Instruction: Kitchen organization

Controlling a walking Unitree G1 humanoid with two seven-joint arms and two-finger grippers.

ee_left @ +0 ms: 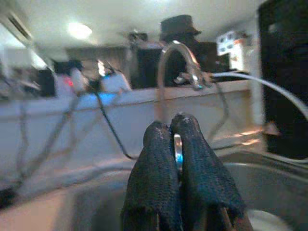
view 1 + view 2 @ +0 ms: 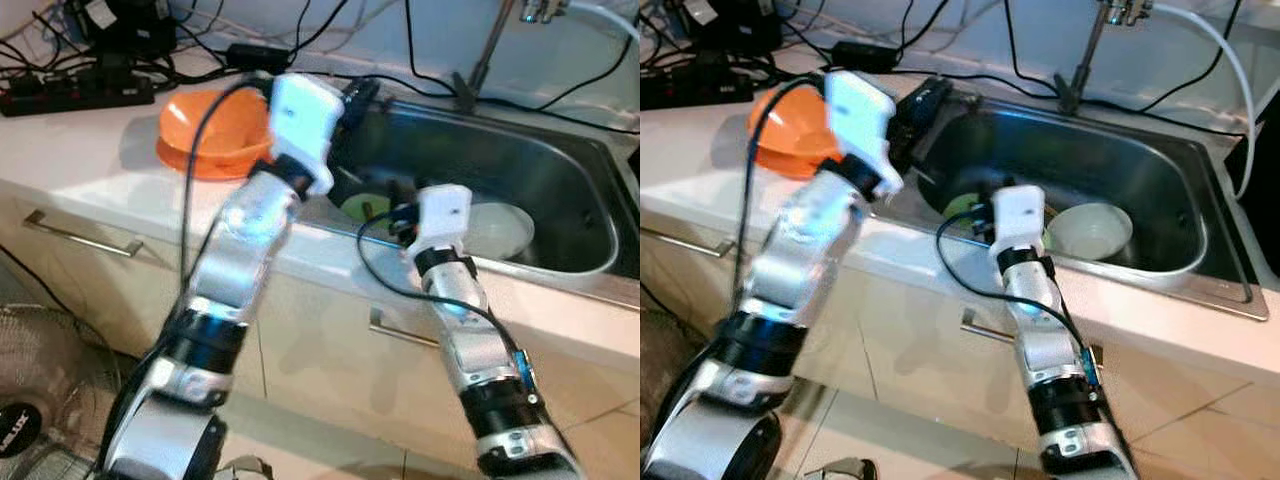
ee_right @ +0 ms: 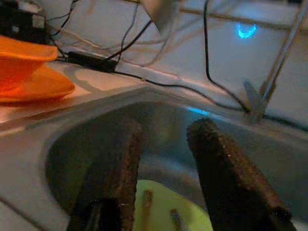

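- Right gripper (image 3: 161, 178) is hanging over the sink (image 2: 590, 255) near its front rim, fingers spread apart, nothing between them.
- Green plate (image 3: 166, 211) is lying on the sink floor directly below and just ahead of that gripper; white bowl (image 2: 1090, 230) is sitting just beside it, on the robot's right.
- Left gripper (image 1: 175, 159) is up at the sink's back-left corner, fingers pinched on a thin metal utensil (image 1: 177, 150), type unclear.
- Orange bowls (image 2: 212, 130) are stacked on the counter left of the sink.
- Judgement: right arm is nearer the plate; straight drop needed.
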